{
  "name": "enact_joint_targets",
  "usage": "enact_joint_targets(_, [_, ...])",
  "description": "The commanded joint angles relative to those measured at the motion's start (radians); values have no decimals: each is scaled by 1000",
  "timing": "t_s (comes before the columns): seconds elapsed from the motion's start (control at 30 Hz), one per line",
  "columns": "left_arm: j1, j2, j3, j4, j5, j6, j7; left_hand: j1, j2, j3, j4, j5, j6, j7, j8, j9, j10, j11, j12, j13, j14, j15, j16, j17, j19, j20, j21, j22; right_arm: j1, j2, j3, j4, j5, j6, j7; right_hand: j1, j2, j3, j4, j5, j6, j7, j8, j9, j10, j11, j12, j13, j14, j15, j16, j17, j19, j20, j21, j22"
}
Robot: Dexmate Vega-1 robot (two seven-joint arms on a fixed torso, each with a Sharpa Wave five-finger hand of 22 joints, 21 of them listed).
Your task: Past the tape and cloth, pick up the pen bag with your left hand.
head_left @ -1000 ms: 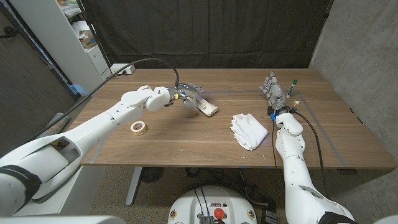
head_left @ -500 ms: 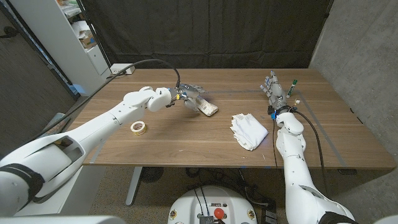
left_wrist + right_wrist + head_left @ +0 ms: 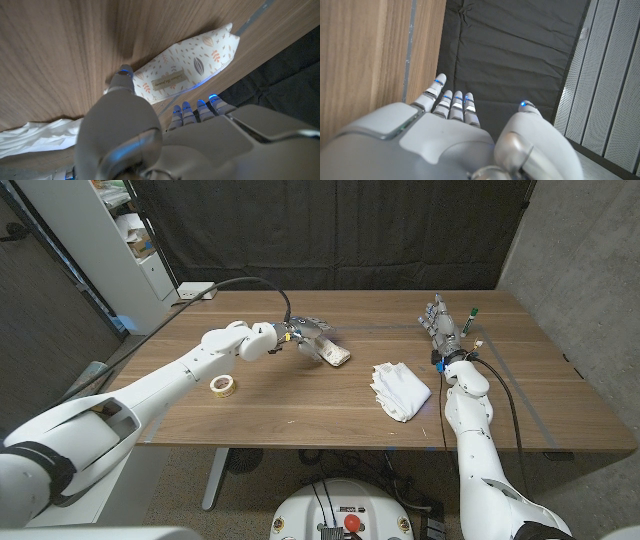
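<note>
Showing an unreadable small tan label, leaf-patterned pen bag [image 3: 181,74] under left robot hand [image 3: 150,135]

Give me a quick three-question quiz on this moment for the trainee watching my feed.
1. True or false: the roll of tape lies between the pen bag and the white cloth.
2. Which hand is at the pen bag? A) left hand B) right hand
3. Fill in: the right hand holds ____.

Key: 1 false, the tape lies on the robot's left of both; 2 A; 3 nothing, its fingers are apart near the table's far right edge.
</note>
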Motion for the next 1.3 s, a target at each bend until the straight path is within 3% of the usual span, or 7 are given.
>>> enact_joint_targets(0.03, [-5, -13, 11, 20, -3, 9, 21, 10, 0, -2, 1, 5, 7, 1, -1, 3, 5, -5, -3, 3, 7, -2, -2, 3, 1, -1, -1, 2, 0, -5, 3, 0, 2, -5, 4, 9, 1, -4, 0, 5, 11, -1, 3, 0, 8, -1, 1, 0, 7, -5, 2, 1, 12, 1, -6, 4])
enact_joint_targets(0.17, [3, -23, 10, 33, -2, 19, 60, 12, 2, -2, 1, 5, 14, 1, 1, 3, 11, -8, -1, 3, 7, -4, -2, 3, 2, -4, -1, 2, 0, -7, 5, 2, 3, -5, 6, 9, 1, -4, 0, 5, 10, -1, 2, 0, 9, -1, 1, 0, 7, -5, 2, 1, 12, 1, -8, 4])
enact_joint_targets(0.63, [0, -35, 25, 44, -14, 38, 59, 41, 24, 2, -2, 8, 101, -6, 24, 3, 74, -29, 18, 3, 50, -22, 8, 2, 24, -20, 5, 2, -5, -10, 13, 2, 10, -7, 14, 9, 2, -6, -1, 6, 10, -2, 2, 0, 8, -1, 0, 0, 8, -5, 1, 1, 14, 1, -13, 4])
enact_joint_targets(1.03, [9, -32, 26, 20, -21, 57, 42, 58, 27, -3, -5, 5, 127, -3, 20, 3, 107, -31, 24, 3, 109, -30, 18, 2, 101, -53, 27, 4, -10, -14, 16, -2, 15, -12, 25, 9, 3, -8, -1, 7, 10, -2, 2, 0, 9, -1, 0, 0, 11, -5, 2, 1, 15, 2, -18, 4])
enact_joint_targets(1.3, [14, -29, 28, 2, -22, 70, 14, 65, 29, -5, -6, 4, 130, -2, 16, 3, 117, -31, 24, 3, 134, -32, 21, 2, 127, -52, 33, 4, -12, -17, 17, -5, 17, -16, 31, 9, 3, -8, -1, 7, 11, -4, 2, 0, 9, -2, 0, 0, 11, -4, 2, 1, 17, 3, -21, 4])
